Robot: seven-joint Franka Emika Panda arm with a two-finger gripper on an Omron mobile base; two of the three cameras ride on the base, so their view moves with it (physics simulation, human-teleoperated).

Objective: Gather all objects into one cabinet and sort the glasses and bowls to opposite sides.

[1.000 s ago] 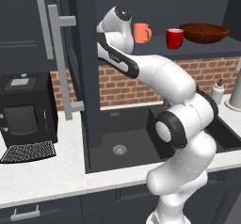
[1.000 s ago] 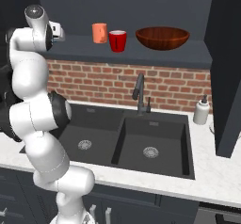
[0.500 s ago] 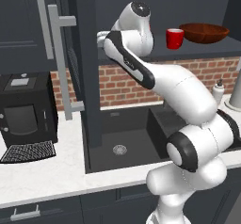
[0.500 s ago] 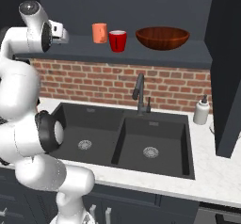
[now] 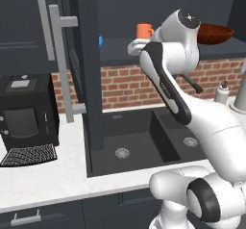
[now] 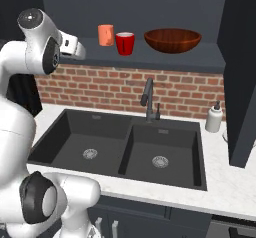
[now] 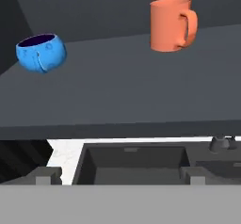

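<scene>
The orange mug (image 7: 172, 24) and the small blue bowl (image 7: 41, 52) stand apart on the dark cabinet shelf (image 7: 117, 86), bowl at the left. My gripper (image 7: 120, 177) hangs open in front of the shelf edge, nothing between its fingertips (image 7: 47, 175). From the right, the orange mug (image 6: 105, 35), red mug (image 6: 125, 43) and wide brown bowl (image 6: 172, 39) line up on the shelf (image 6: 165, 58), with my hand (image 6: 72, 46) left of the mugs. The arm hides the red mug in the left base view; the orange mug (image 5: 144, 31) and brown bowl (image 5: 217, 32) show.
The cabinet door (image 5: 91, 79) stands open at the left, its long bar handle (image 5: 60, 64) facing me. Below lie a double sink (image 6: 125, 147) with a faucet (image 6: 147, 99), a soap bottle (image 6: 215, 118) and a black coffee machine (image 5: 24, 117).
The arm's upper joints have swung right in the left base view and now cover the red mug. The hand has stayed by the shelf's left part, dropping slightly, gripper still open.
</scene>
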